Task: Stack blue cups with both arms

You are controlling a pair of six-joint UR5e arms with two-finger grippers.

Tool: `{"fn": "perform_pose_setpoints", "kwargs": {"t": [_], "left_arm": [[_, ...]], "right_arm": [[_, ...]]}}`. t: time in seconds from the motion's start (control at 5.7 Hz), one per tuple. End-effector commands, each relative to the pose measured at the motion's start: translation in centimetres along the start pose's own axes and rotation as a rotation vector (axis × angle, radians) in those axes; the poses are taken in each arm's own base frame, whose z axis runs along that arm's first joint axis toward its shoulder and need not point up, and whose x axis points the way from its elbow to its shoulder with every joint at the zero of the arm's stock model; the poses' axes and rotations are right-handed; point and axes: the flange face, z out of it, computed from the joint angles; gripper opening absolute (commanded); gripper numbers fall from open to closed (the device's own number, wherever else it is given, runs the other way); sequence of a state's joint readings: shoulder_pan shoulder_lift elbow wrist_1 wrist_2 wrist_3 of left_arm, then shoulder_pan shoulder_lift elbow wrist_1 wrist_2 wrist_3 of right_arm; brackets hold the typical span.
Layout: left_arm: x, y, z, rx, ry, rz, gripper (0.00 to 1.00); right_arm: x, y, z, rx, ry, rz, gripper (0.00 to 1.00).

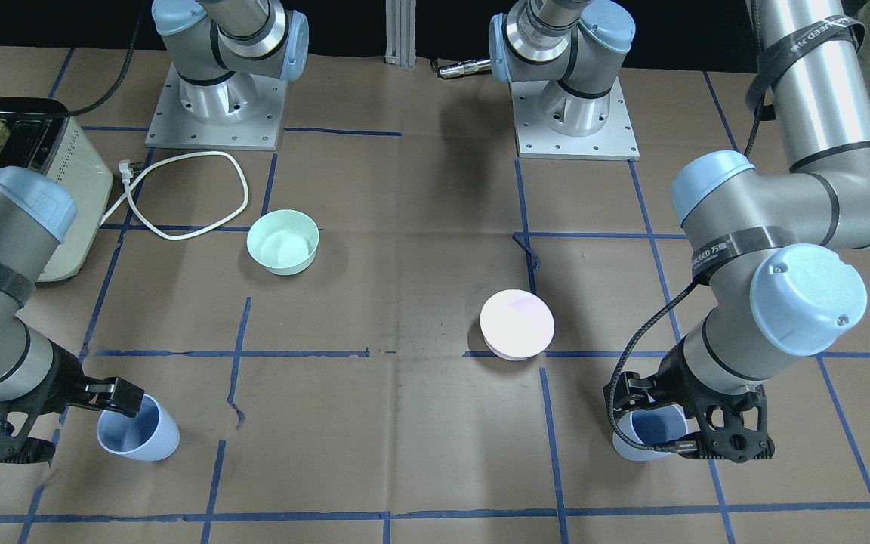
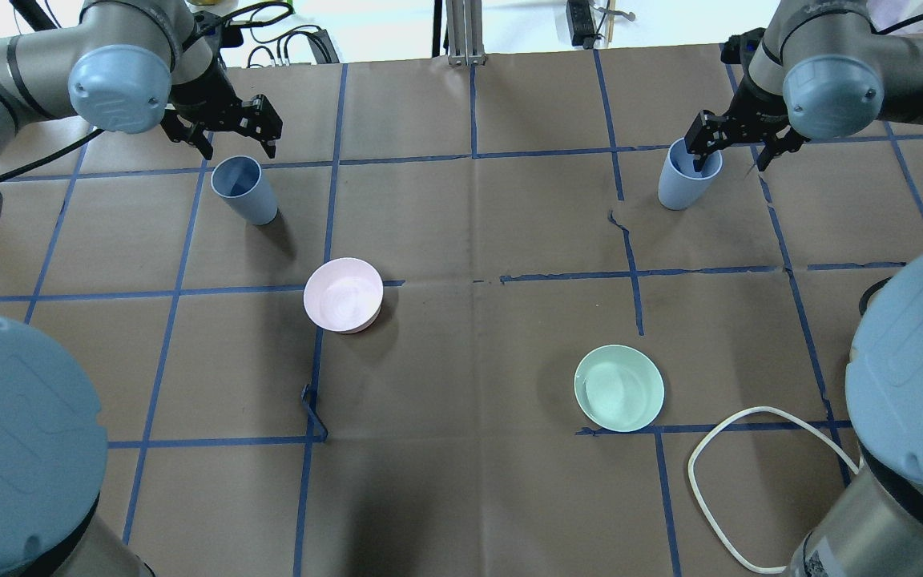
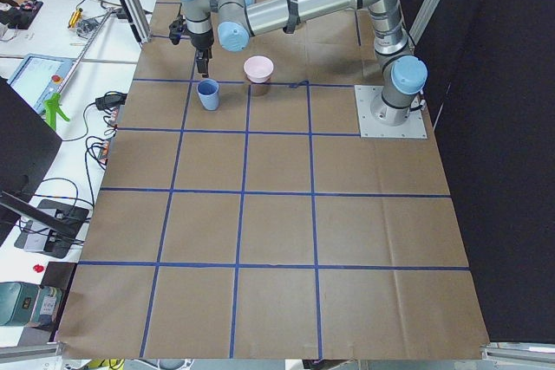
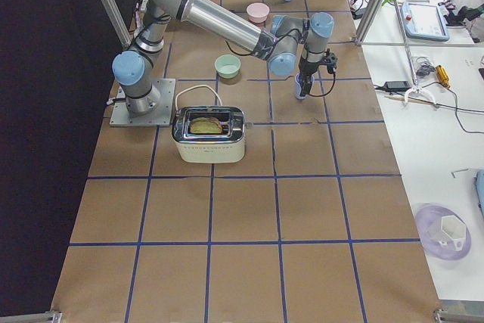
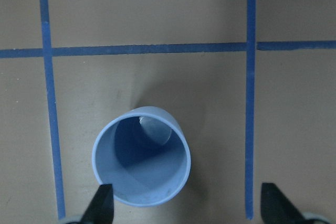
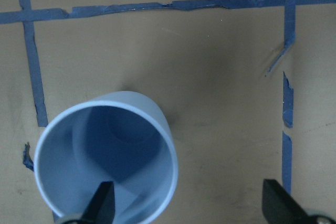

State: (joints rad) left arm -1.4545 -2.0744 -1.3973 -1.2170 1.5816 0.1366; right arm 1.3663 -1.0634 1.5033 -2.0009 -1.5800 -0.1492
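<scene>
Two pale blue cups stand upright on the brown paper, far apart. The left cup [image 2: 243, 188] is below my left gripper [image 2: 233, 144], which is open. In the left wrist view one fingertip [image 5: 102, 203] shows at this cup's [image 5: 140, 163] rim, and the other is well off to the side. My right gripper [image 2: 730, 160] is open over the right cup [image 2: 687, 180]. In the right wrist view one fingertip [image 6: 102, 203] is above that cup's opening, and the other is outside it. Neither cup is gripped.
A pale pink bowl [image 2: 343, 294] and a mint green bowl [image 2: 618, 387] stand between the cups and the robot. A toaster [image 4: 209, 134] with a white cord [image 2: 750, 481] stands on the robot's right. Blue tape lines cross the paper.
</scene>
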Motion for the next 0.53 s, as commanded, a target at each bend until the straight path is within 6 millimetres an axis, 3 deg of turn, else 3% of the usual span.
{"fn": "perform_pose_setpoints", "kwargs": {"t": [0.0,0.18,0.35], "left_arm": [[0.0,-0.7,3.9,-0.040,0.006,0.002,0.93],[0.2,-0.4,5.0,-0.058,0.019,0.003,0.67],[0.1,-0.4,5.7,-0.069,0.019,0.012,0.28]], "right_arm": [[-0.1,0.0,0.3,0.014,0.001,-0.001,0.99],[-0.1,0.0,0.4,0.013,0.000,0.000,0.87],[0.0,0.0,0.4,0.013,0.000,0.006,0.35]]}}
